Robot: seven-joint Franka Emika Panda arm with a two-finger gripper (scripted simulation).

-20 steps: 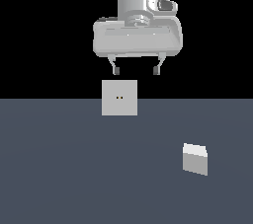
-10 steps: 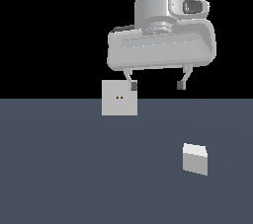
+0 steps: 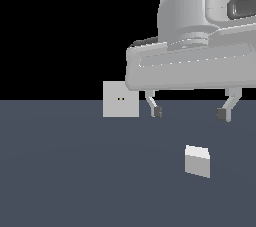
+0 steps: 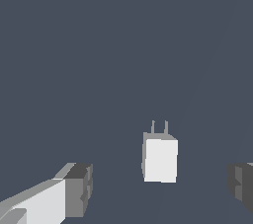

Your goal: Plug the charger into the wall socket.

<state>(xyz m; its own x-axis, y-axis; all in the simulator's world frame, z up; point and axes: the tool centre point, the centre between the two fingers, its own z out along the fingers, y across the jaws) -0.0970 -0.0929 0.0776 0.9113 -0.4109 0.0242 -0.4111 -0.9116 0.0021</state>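
While the arm fills most of the upper part of the exterior view, its hand hangs above the worktop with both fingers spread wide apart and nothing between them, so it's gripping nothing at all. The dark fingertips sit clear of the surface, and the charger lies on the worktop below them, roughly under the gap and a bit closer to the fingertip on the exterior view's right. It's a small light-grey block with a paler top face, resting flat, and nothing touches it. From the wrist view you can see the charger between the two fingertips, with two thin prongs sticking out of one end, and a clear gap on each side. The wall socket stands upright at the far edge of the worktop, a flat pale square with two tiny dark holes side by side at its middle. It's well apart from the charger, off toward the exterior view's left and further back. The hand's wide grey body overlaps the socket's upper corner on the exterior view's right, but the holes are in plain sight. Between charger and socket there's just bare dark worktop, nothing blocking the way.
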